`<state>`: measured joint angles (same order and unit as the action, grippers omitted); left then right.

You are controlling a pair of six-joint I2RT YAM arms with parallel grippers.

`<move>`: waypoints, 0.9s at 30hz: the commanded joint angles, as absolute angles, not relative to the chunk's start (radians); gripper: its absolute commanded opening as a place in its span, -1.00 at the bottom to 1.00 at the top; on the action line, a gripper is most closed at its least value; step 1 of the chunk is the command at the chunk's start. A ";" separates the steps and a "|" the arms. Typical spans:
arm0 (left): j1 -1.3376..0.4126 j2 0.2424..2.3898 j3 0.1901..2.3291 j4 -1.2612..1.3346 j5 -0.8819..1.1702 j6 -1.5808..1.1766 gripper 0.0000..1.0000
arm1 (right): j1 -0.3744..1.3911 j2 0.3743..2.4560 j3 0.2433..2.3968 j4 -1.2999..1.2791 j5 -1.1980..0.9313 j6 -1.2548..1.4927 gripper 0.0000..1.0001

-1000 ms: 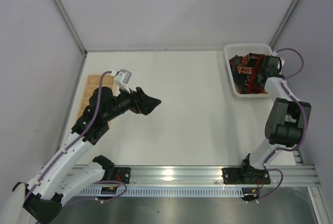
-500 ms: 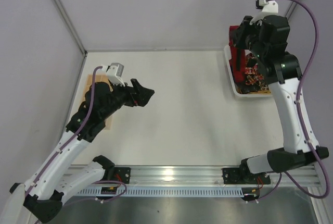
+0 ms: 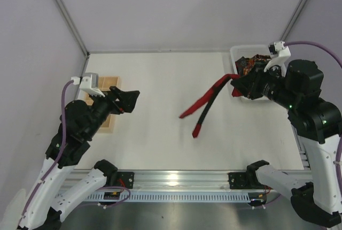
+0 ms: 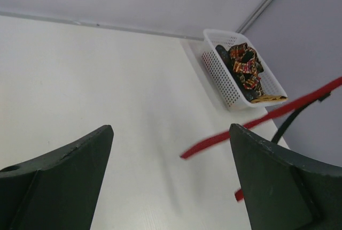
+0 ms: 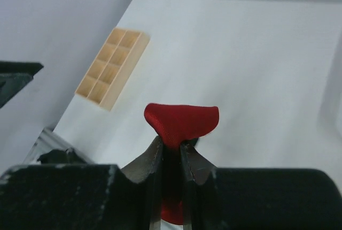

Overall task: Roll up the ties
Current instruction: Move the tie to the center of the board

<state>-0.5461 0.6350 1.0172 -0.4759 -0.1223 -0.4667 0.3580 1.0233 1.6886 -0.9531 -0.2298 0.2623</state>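
Over table [image 3: 160, 80], tie [image 3: 206, 98] in right gripper [image 5: 170, 154]

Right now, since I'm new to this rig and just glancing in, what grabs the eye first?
A bright red tie hangs out over the middle of the white table, pinched in the right arm's jaws beside the white basket at the far right, where dark patterned ties lie piled. At the left edge sits a wooden compartment tray, the left arm's jaws wide open near it.

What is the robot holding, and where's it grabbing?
The right gripper pinches the plain bright red fabric necktie at a fold, both ends hanging. The left gripper is empty.
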 commanded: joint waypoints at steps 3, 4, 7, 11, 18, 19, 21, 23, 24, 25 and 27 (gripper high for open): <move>-0.551 0.618 1.055 -0.476 -0.141 -0.466 0.92 | 0.437 1.110 1.635 -1.126 -0.387 0.342 -0.88; -0.549 0.620 1.046 -0.471 -0.137 -0.469 0.92 | 0.471 1.123 1.606 -1.109 -0.350 0.356 -0.87; -0.551 0.626 1.035 -0.480 -0.138 -0.479 0.92 | 0.576 1.225 1.572 -1.048 -0.226 0.360 -0.83; -0.549 0.634 1.029 -0.502 -0.143 -0.477 0.92 | 0.647 1.454 1.568 -0.967 -0.190 0.357 -0.57; -0.551 0.637 0.999 -0.502 -0.155 -0.494 0.93 | 0.741 1.977 1.817 -0.902 -0.163 0.315 0.08; -0.551 0.641 0.991 -0.500 -0.153 -0.495 0.92 | 0.749 2.000 1.851 -0.894 -0.173 0.318 0.14; -0.551 0.659 0.983 -0.500 -0.175 -0.512 0.93 | 0.753 2.026 1.932 -0.899 -0.176 0.328 0.58; -0.551 0.678 0.982 -0.514 -0.169 -0.520 0.93 | 0.744 1.988 1.907 -0.881 -0.149 0.339 0.79; -0.551 0.693 0.980 -0.515 -0.157 -0.519 0.92 | 0.723 1.962 1.837 -0.847 -0.147 0.342 0.81; -0.549 0.722 0.976 -0.525 -0.152 -0.518 0.92 | 0.707 1.904 1.797 -0.827 -0.173 0.356 0.84; -0.551 0.758 0.966 -0.511 -0.114 -0.517 0.84 | 0.665 1.833 1.644 -0.749 -0.179 0.383 0.79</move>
